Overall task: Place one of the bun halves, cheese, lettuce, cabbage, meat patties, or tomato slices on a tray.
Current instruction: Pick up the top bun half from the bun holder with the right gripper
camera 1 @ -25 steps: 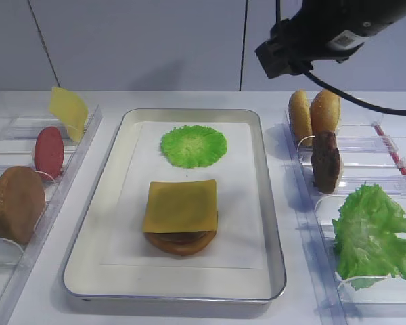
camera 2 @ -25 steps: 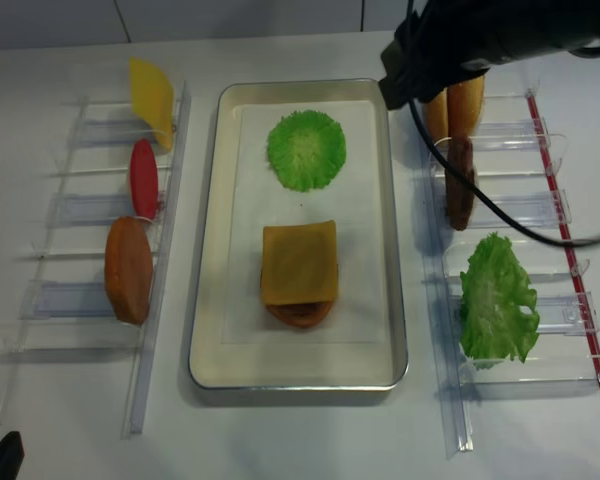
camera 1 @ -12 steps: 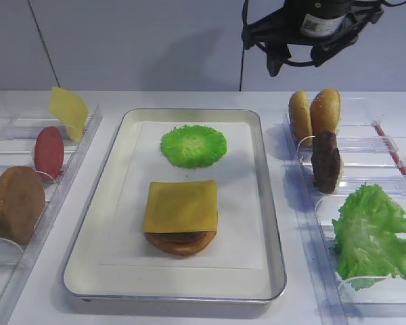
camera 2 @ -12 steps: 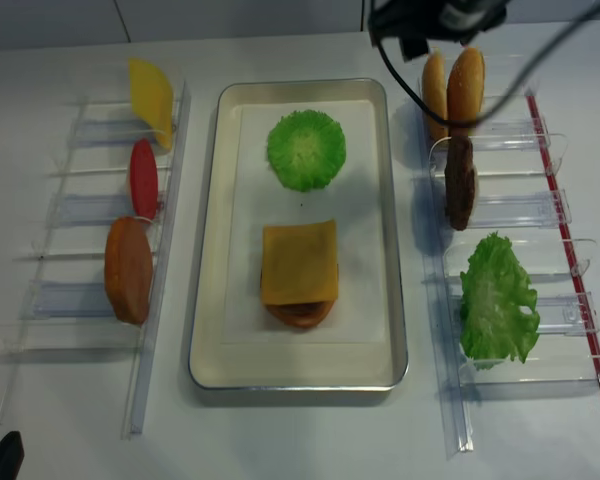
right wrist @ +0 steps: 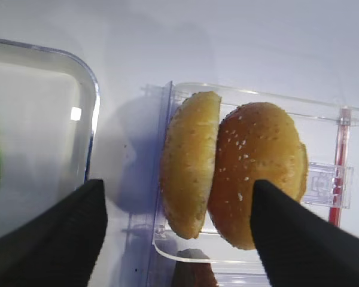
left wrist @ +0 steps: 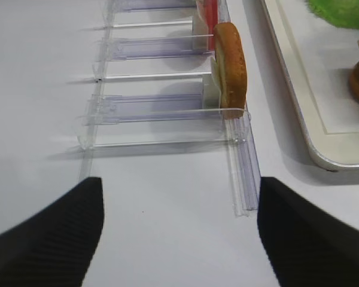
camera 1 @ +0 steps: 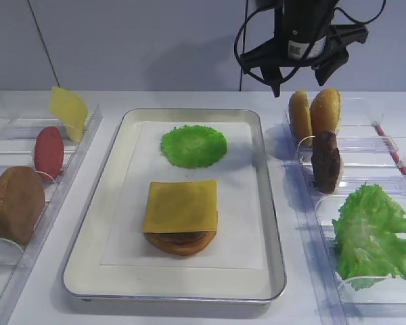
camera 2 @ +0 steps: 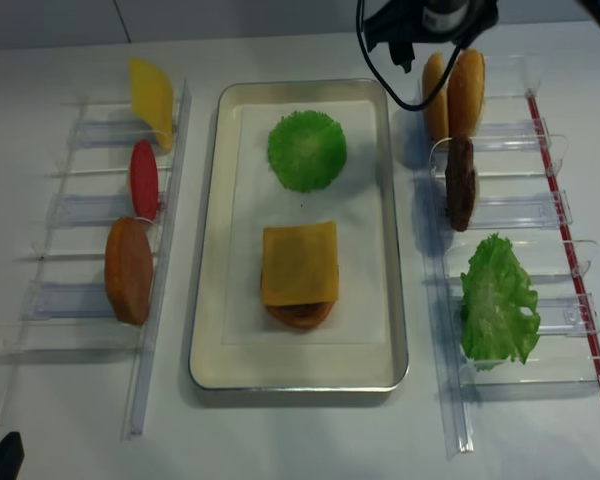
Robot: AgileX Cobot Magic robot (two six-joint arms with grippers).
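Observation:
Two sesame bun halves [camera 1: 300, 116] [right wrist: 191, 161] stand on edge side by side in the back right rack. My right gripper [camera 1: 299, 82] [right wrist: 178, 227] hangs open just above them, one finger left of them and the other over the right half, touching neither. The silver tray [camera 1: 274, 203] holds a round green cabbage leaf [camera 1: 193, 145] and a cheese slice [camera 1: 181, 205] lying on a brown base. A dark meat patty [camera 1: 325, 161] and a lettuce leaf [camera 1: 373, 233] stand in the right racks. Another cheese slice [camera 1: 69, 110] and a tomato slice [camera 1: 49, 152] stand in the left racks. My left gripper [left wrist: 179, 239] is open over bare table.
Clear plastic racks [camera 1: 365, 145] line both sides of the tray. A plain brown disc [camera 1: 17, 203] [left wrist: 230, 69] stands in the near left rack. A red strip [camera 2: 570, 260] runs along the right racks' outer edge.
My right arm has swung from a slanted pose to point steeply down over the bun halves, and its jaws have spread wider. Nothing on the tray or racks has moved.

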